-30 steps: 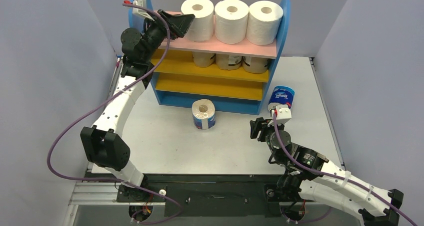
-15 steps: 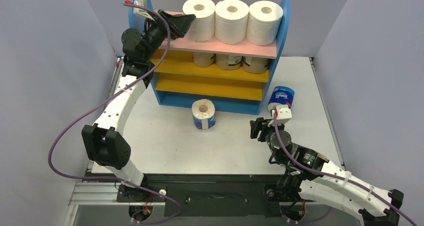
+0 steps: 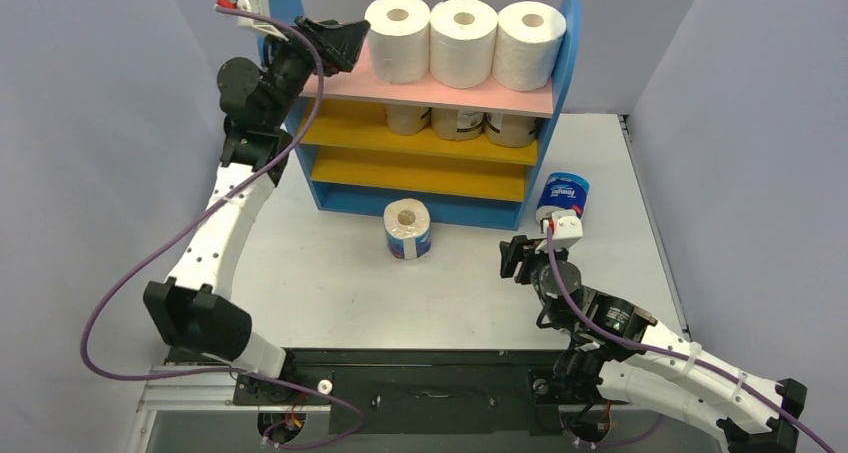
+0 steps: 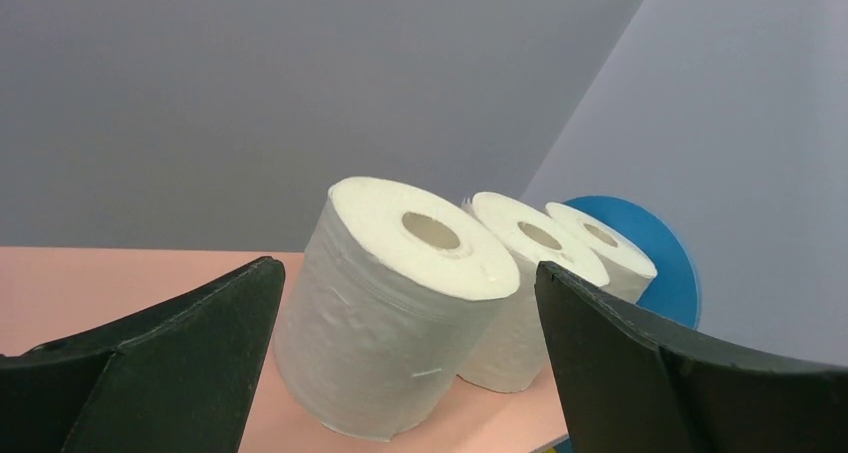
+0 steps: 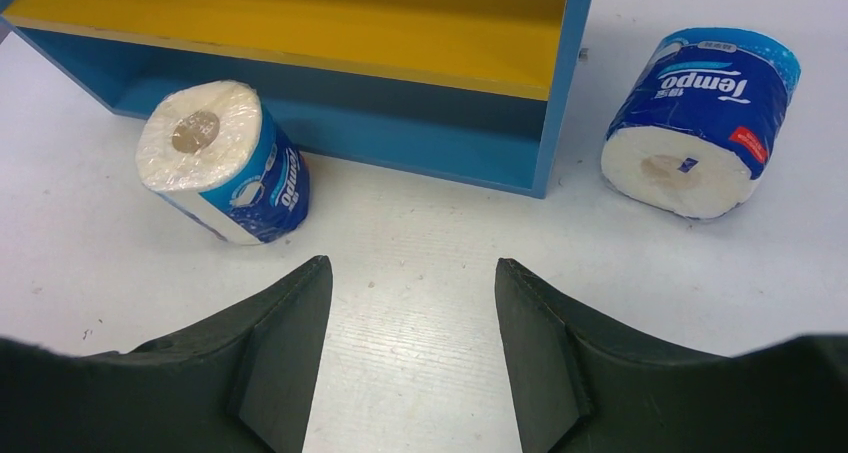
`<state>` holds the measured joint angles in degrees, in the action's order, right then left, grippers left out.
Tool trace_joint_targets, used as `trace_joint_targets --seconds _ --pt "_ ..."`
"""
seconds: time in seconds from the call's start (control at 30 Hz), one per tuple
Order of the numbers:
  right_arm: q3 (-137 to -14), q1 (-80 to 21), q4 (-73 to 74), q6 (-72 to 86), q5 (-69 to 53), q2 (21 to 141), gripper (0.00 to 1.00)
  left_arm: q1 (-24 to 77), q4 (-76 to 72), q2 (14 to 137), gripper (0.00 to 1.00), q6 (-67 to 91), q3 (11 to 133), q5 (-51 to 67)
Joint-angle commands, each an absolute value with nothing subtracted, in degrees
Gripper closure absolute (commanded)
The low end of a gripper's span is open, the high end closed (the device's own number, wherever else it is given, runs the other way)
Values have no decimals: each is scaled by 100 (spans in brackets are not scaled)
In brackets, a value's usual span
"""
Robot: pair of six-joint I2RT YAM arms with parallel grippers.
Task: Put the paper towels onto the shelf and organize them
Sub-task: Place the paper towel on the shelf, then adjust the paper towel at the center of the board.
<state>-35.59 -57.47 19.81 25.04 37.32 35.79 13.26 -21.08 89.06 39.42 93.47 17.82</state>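
Three white rolls (image 3: 463, 41): standing upright in a row on the pink top board (image 3: 430, 95) of the shelf (image 3: 572, 33), sides touching, hollow cores facing up; the rightmost one is sitting against the blue side panel.
Tan rolls (image 3: 458, 123): three are sitting side by side on the upper yellow board (image 3: 360, 133), under the white row and toward the right half of the board; only their lower parts are showing below the pink board.
Lower yellow board (image 3: 400, 173): nothing is showing on it.
Front blue-wrapped roll (image 3: 407, 230): standing upright on the table (image 3: 300, 273), just in front of the shelf's blue base, core up.
Right blue-wrapped roll (image 3: 564, 195): lying on its side on the table just beside the shelf's right panel, one white end facing the right arm.
Left gripper (image 3: 350, 43): hovering at the left end of the pink board, pointing along it toward the leftmost white roll (image 4: 395, 323); its jaws are standing wide apart and gripping nothing, with the roll sitting ahead of them, apart from both fingers.
Right gripper (image 5: 412, 264): hovering low over the table in front of the shelf's right corner, between the two blue-wrapped rolls and nearer the one on its side; its jaws are standing partly spread with only bare table between them.
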Motion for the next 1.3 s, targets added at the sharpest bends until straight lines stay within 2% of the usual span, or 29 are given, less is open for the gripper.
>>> trace_joint_targets --seconds 0.0,0.17,0.33,0.57,0.8,1.0,1.1,1.27 --pt "-3622 -5784 1883 2654 3874 3670 43 1282 -1683 7784 4 3183 9441 1147" --pt "-3651 -5785 1880 3097 4000 3796 41 1387 -1121 6607 4 2902 8546 649" --pt "-3494 -5791 1542 3240 3830 4027 39 1896 215 5671 4 2180 7626 -488" --pt "-3865 -5791 1630 3267 3371 4779 39 2736 1401 4636 4 2396 6239 -1564" --pt "-4058 -5790 1401 3339 2936 5292 39 3081 2261 4152 4 2960 5431 -1921" --pt "-4295 -5791 1266 3346 2799 5712 34 3085 3634 4319 4 3992 5440 -2508" --pt "-4409 -5786 1073 3342 2607 6052 33 3085 4211 4517 4 4457 5444 -2380" --pt "-5010 -5874 969 3134 2311 6839 33 3088 3979 4270 4 4637 4755 -1842"
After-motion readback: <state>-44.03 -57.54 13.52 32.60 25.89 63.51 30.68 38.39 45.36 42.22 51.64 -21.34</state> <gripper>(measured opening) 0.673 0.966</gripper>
